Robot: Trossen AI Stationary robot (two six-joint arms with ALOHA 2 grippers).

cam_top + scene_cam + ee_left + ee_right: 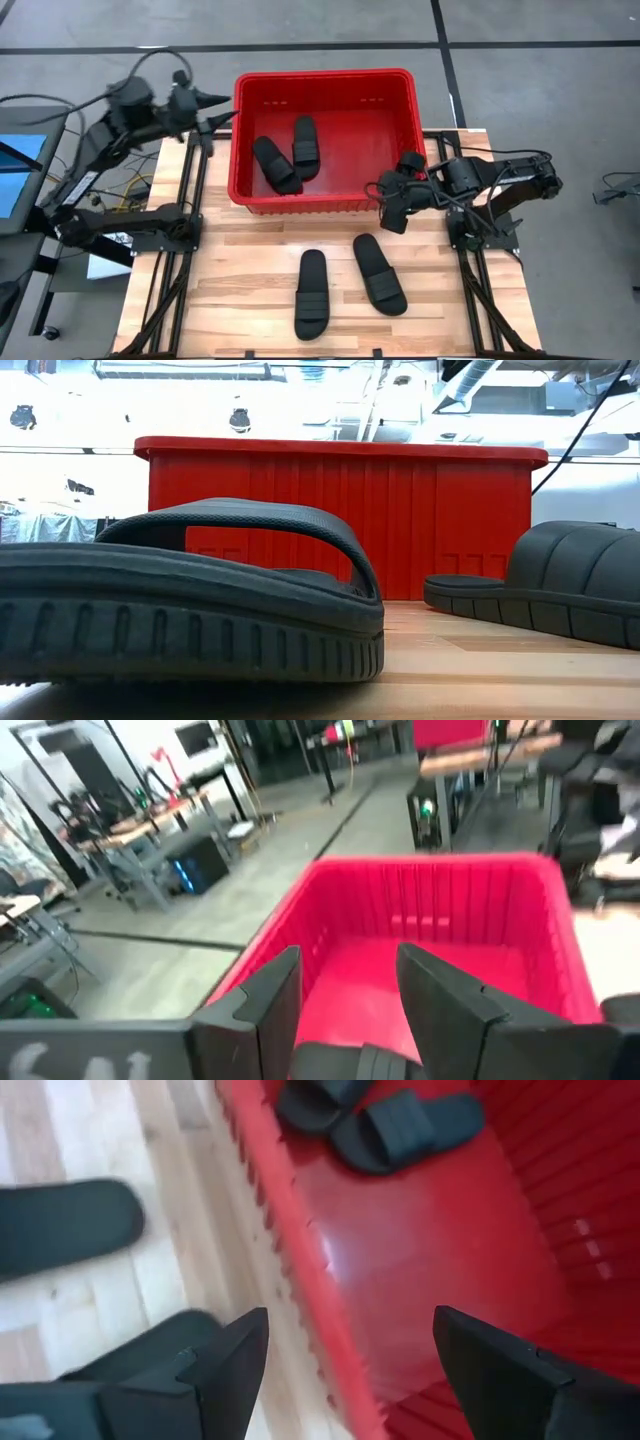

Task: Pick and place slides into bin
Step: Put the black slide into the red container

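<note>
Two slides (pixel 290 153) lie inside the bin (pixel 325 79), toward its left half. Two more rest on the wooden tabletop (pixel 240 280) in front of the bin: one (pixel 311 292) left, one (pixel 380 273) right, long axes running roughly front to back. The right gripper (pixel 393 205) hovers at the bin's front right corner, fingers spread wide and empty; the right-hand slide lies just in front of it, nearer this arm. The left gripper (pixel 218 100) is moving beside the rear half of the bin's left rim, fingers parted, holding nothing. All slides are black with ribbed straps
</note>
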